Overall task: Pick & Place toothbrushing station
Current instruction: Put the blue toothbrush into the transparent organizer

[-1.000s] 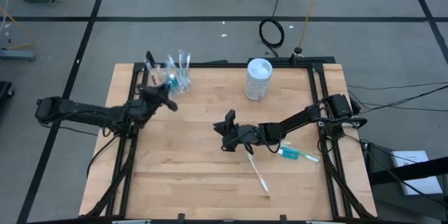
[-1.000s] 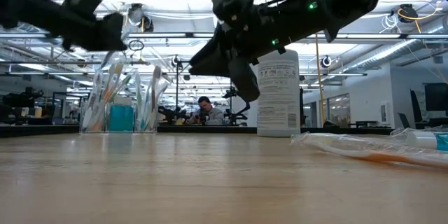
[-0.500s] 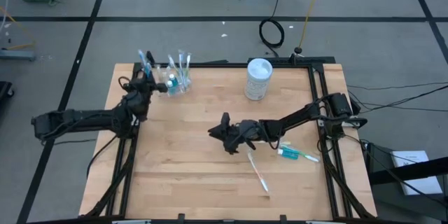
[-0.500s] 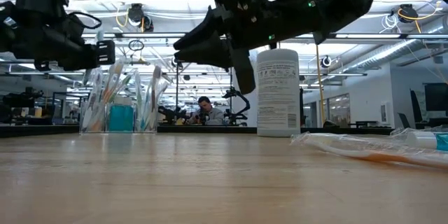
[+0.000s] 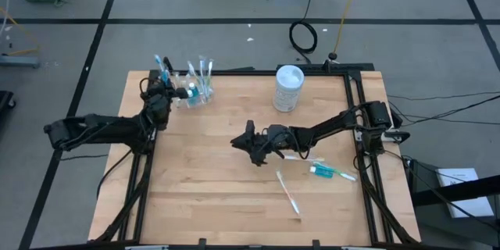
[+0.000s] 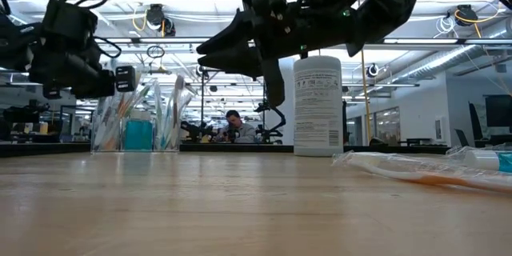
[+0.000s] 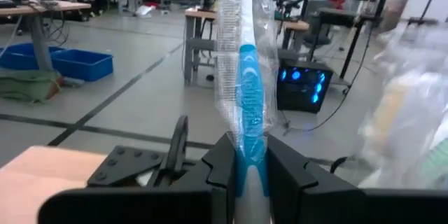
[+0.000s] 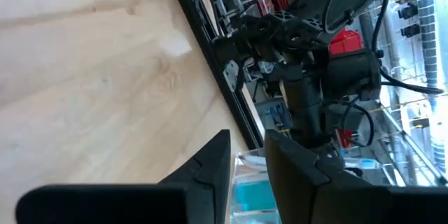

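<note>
A clear cup (image 5: 197, 90) holding several toothbrushes and a blue tube stands near the table's far left corner. Just left of it my left gripper (image 5: 158, 86) is shut on a plastic-wrapped toothbrush (image 7: 241, 63) with a blue handle. My right gripper (image 5: 236, 141) hovers level over the table's middle and points left. Its fingers (image 8: 217, 155) stand a little apart with nothing between them. Three toothbrushes (image 5: 289, 191), (image 5: 301, 158) and a blue toothpaste tube (image 5: 332, 173) lie flat on the wood at the right. My left gripper pinches the toothbrush's blue handle (image 7: 249, 155) between its two fingers, through the clear wrapper. The fingers lie level and across the brush. The brush rises out of the hold, its long part (image 5: 162, 65) tilted toward the far edge, clear of the table and cup.
A tall white cylindrical container (image 5: 288, 87) stands at the far edge, right of centre. Black frame rails (image 5: 150, 164) run along the table's left and right edges. Bare wood lies between the cup and my right gripper.
My left gripper has swung from in front of the cup toward the table's far left corner, sinking a little and turning, with the toothbrush now standing beside the cup. My right gripper has tipped from slanting down to level and edged toward the left.
</note>
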Tool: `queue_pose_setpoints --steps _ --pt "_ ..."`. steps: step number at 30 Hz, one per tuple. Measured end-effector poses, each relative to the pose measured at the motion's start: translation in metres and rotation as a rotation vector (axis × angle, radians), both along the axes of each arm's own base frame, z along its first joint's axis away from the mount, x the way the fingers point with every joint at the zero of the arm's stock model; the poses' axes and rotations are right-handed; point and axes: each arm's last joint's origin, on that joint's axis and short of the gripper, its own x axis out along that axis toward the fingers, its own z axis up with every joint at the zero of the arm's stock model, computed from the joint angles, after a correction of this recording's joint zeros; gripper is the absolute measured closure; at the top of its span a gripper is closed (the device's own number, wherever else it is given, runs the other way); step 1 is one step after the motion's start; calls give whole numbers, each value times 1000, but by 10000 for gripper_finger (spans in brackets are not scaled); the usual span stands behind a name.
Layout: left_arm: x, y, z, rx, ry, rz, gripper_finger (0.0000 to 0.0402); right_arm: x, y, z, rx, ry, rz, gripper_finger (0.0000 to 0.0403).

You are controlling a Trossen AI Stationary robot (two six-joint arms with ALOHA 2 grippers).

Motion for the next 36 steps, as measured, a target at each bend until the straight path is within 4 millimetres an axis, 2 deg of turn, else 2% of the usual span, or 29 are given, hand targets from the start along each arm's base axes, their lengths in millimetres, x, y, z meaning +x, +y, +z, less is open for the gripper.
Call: queue_pose_setpoints --steps 5,14,18,23,27,31,36 --pt "7 4 1 22 -9 -108 351 0 -5 0 -10 -5 -10 323" --pt "10 7 -22 -82 75 -79 351 1 -7 1 -3 -14 -17 323" --pt "11 7 -24 -96 116 -107 350 0 -5 1 -2 -15 -14 323" --pt "11 6 -24 -89 258 -100 350 0 -5 1 -2 -14 -14 324" --pt "10 6 -24 -87 227 -60 349 0 -5 1 -2 -13 -14 324" --pt "14 4 -25 -94 196 -148 335 1 -5 1 15 -13 -17 323" --pt "16 0 -25 -88 212 -151 302 1 -5 1 60 -13 -24 323"
